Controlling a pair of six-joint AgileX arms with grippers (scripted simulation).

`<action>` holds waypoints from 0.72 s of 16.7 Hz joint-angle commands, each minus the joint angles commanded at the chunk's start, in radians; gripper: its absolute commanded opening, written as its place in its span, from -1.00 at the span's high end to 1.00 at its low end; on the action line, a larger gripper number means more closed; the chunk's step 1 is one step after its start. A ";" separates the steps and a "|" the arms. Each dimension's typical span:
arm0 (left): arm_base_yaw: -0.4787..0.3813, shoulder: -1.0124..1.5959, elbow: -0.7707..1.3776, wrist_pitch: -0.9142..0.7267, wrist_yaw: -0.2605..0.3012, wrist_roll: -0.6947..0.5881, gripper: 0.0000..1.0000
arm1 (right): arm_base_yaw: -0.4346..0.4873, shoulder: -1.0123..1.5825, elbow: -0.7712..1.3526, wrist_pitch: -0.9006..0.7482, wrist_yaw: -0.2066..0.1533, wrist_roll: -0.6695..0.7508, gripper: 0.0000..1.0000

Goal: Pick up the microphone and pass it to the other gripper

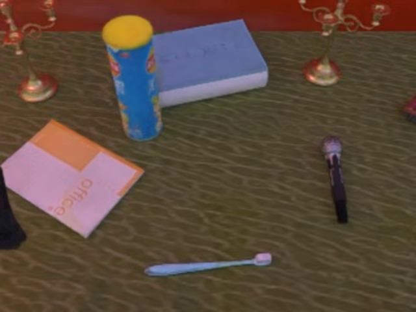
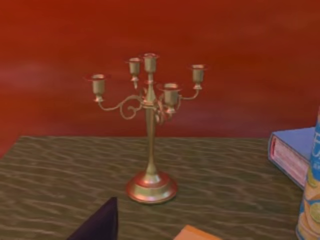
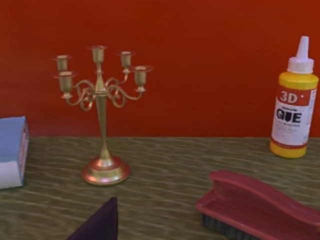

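Note:
The microphone point(image 1: 335, 179) lies flat on the table's right half. Its grey mesh head points to the back and its black handle to the front. Nothing touches it, and neither wrist view shows it. My left gripper point(image 1: 6, 224) shows as a dark shape at the table's left edge, far from the microphone; a dark tip of it point(image 2: 100, 222) also shows in the left wrist view. My right gripper is outside the top view; only a dark tip of it point(image 3: 100, 222) appears in the right wrist view.
A light-blue toothbrush point(image 1: 208, 264) lies at the front centre. A chip can point(image 1: 133, 78) and blue book point(image 1: 208, 58) stand at the back, an orange-and-white pad point(image 1: 68, 175) at left. Brass candelabra point(image 1: 29, 58) point(image 1: 325, 45) stand in both back corners. A red brush point(image 3: 260, 205) and glue bottle point(image 3: 294, 110) are far right.

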State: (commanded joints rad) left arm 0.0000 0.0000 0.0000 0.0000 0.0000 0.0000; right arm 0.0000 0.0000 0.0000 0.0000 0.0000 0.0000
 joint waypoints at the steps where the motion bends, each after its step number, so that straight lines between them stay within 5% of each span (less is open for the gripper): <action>1: 0.000 0.000 0.000 0.000 0.000 0.000 -1.00 | 0.000 0.000 0.000 0.000 0.000 0.000 -1.00; 6: 0.000 0.000 0.000 0.000 0.000 0.000 -1.00 | 0.028 0.104 0.086 -0.076 0.001 0.019 -1.00; 12: 0.000 0.000 0.000 0.000 0.000 0.000 -1.00 | 0.119 0.570 0.428 -0.326 0.010 0.114 -1.00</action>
State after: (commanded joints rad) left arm 0.0000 0.0000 0.0000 0.0000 0.0000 0.0000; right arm 0.1195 0.5696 0.4279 -0.3258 0.0105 0.1138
